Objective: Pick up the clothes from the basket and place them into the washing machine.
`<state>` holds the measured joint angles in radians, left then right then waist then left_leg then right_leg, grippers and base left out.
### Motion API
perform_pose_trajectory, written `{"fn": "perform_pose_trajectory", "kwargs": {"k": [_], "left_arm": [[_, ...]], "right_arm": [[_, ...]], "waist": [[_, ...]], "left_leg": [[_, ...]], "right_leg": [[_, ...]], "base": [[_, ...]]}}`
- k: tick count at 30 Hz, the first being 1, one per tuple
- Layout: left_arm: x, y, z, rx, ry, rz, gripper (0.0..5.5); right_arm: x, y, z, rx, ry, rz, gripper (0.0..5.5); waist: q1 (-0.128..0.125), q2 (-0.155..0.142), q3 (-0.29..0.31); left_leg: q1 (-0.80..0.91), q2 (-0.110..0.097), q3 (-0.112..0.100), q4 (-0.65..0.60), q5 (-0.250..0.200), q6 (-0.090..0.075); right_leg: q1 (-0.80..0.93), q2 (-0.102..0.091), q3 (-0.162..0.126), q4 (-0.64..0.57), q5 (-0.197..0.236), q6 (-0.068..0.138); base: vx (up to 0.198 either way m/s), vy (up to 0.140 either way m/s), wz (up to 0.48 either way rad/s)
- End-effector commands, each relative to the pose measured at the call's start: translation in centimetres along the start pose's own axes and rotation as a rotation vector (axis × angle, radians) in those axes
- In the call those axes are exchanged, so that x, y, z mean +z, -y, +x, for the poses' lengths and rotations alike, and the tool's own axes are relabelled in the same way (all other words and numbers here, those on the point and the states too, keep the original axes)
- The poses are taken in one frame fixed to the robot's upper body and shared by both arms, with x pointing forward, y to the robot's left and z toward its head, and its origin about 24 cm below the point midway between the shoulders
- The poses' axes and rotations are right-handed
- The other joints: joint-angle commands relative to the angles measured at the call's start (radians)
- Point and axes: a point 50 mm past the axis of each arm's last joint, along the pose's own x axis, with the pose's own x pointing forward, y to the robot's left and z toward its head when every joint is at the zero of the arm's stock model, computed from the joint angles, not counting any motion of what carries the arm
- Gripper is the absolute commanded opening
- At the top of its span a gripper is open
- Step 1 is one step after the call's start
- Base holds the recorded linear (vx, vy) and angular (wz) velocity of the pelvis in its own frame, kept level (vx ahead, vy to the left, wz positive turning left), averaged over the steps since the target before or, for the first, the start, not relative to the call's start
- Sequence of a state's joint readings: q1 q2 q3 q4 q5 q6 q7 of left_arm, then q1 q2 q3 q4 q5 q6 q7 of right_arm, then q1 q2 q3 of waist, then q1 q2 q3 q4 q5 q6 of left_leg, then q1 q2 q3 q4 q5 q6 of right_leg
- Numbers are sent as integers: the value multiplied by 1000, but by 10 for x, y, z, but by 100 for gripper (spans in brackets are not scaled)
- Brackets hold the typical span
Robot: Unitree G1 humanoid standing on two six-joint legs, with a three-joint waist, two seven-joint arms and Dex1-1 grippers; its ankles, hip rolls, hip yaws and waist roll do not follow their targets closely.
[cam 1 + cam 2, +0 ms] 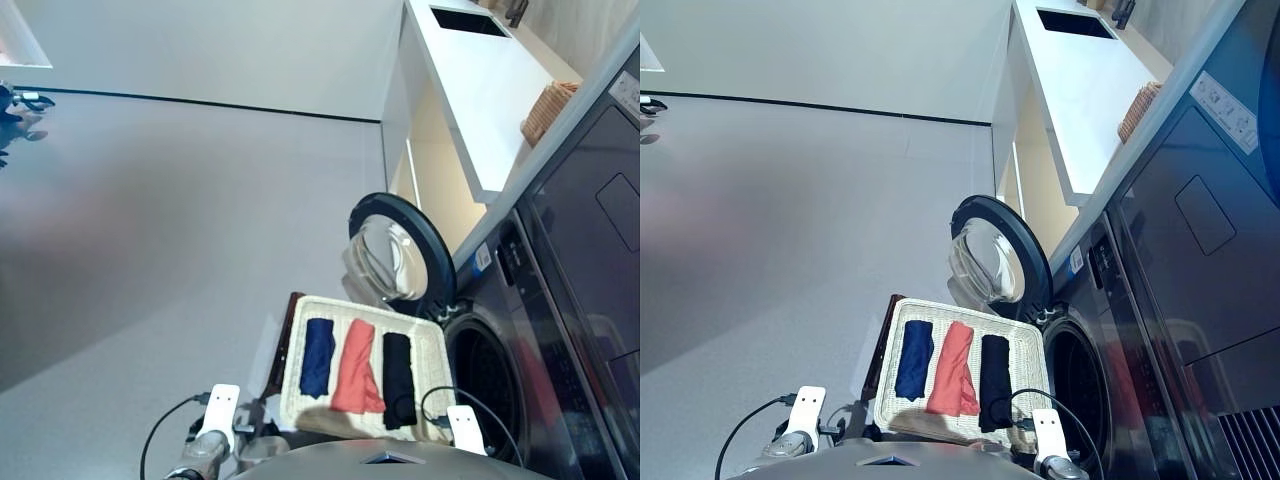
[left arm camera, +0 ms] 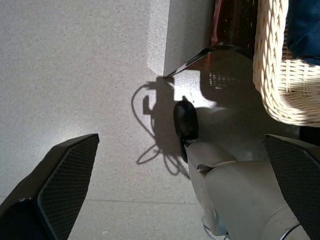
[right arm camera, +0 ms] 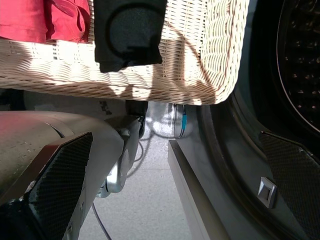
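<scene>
The cream wicker basket point(image 1: 370, 307) sits in front of me on a dark low stand. In it lie the clothes side by side: a navy piece point(image 1: 318, 355), a red-orange piece point(image 1: 357, 380) and a black piece point(image 1: 398, 378). The dark grey washing machine point(image 1: 565, 300) stands to the right, its drum opening point(image 1: 487, 375) uncovered and its round glass door point(image 1: 398, 250) swung wide. My left gripper point(image 2: 181, 137) hangs open over the floor beside the basket's corner point(image 2: 272, 65). My right gripper point(image 3: 176, 135) is open below the basket's near wall point(image 3: 150, 80), beside the washer's front.
A dark brown stand point(image 1: 285, 345) carries the basket. Beyond the washer a white counter point(image 1: 480, 90) holds a small tan wicker basket point(image 1: 548, 108) and a black sink point(image 1: 468, 20). Grey floor point(image 1: 150, 250) spreads to the left. Cables hang from both wrists.
</scene>
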<state>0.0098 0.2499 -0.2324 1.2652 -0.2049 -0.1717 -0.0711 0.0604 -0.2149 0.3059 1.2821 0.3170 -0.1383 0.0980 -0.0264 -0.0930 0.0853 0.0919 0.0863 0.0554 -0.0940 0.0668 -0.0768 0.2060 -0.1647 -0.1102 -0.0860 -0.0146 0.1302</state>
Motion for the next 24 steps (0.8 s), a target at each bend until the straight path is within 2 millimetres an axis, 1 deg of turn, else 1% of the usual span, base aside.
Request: {"fn": "perform_pose_trajectory", "kwargs": {"k": [1, 8, 10, 12, 16, 18, 19, 20, 21, 22, 24], "left_arm": [[19, 24, 8, -79, 20, 59, 550], [20, 21, 8, -51, 28, 46, 550], [26, 21, 9, -40, 53, 35, 550], [37, 21, 10, -29, 101, -3, 550], [70, 29, 11, -39, 246, -85, 550], [91, 36, 9, -62, 329, -92, 550], [91, 36, 9, -62, 329, -92, 550], [112, 41, 5, -76, 411, -115, 550], [130, 43, 0, -93, 492, -133, 550], [137, 45, -3, -109, 524, -139, 550], [157, 47, -14, -133, 627, -162, 550]], "right_arm": [[35, 25, 3, -56, 67, -49, 550], [35, 26, 3, -64, 66, -36, 550], [36, 26, 3, -69, 72, -37, 550], [39, 26, 3, -72, 84, -40, 550], [45, 27, 3, -88, 112, -36, 550], [57, 28, 3, -101, 163, -46, 550], [57, 28, 3, -101, 163, -46, 550], [73, 27, 2, -104, 237, -13, 550], [83, 28, 0, -105, 289, 23, 550], [89, 26, -1, -94, 322, 24, 550], [111, 23, -8, -64, 437, 32, 550]], "waist": [[29, 91, 50], [34, 93, 50], [35, 95, 52], [37, 95, 56], [36, 98, 68], [32, 104, 84], [32, 104, 84], [27, 109, 101], [24, 112, 111], [23, 115, 117], [17, 118, 133]], "left_leg": [[56, 9, 68, 7, -71, -3], [62, 8, 72, 7, -76, 0], [63, 8, 70, 7, -74, 0], [61, 9, 68, 7, -72, 0], [57, 8, 61, 7, -68, -1], [48, 10, 60, 7, -61, -2], [48, 10, 60, 7, -61, -2], [39, 11, 59, 7, -55, -2], [36, 11, 59, 7, -52, -2], [34, 13, 60, 7, -51, -2], [25, 15, 62, 7, -45, -3]], "right_leg": [[-53, -1, -5, 15, -2, -6], [-56, -4, -5, 36, -10, -6], [-56, -3, -9, 38, -12, -6], [-58, -2, -10, 43, -14, -7], [-60, -2, -16, 49, -19, -9], [-69, -2, -18, 56, -20, -8], [-69, -2, -18, 57, -20, -8], [-83, -2, -16, 66, -20, -8], [-89, -2, -14, 71, -19, -8], [-93, -2, -12, 74, -20, -8], [-106, -2, -11, 83, -20, -8]], "base": [[0, 0, 0], [0, 0, 0], [0, 0, 0], [0, 0, 0], [0, 0, 0], [0, 0, 0], [-53, 1, 9], [-52, 3, -3], [-57, 5, -7], [0, 0, 0], [0, 0, 0]]}}
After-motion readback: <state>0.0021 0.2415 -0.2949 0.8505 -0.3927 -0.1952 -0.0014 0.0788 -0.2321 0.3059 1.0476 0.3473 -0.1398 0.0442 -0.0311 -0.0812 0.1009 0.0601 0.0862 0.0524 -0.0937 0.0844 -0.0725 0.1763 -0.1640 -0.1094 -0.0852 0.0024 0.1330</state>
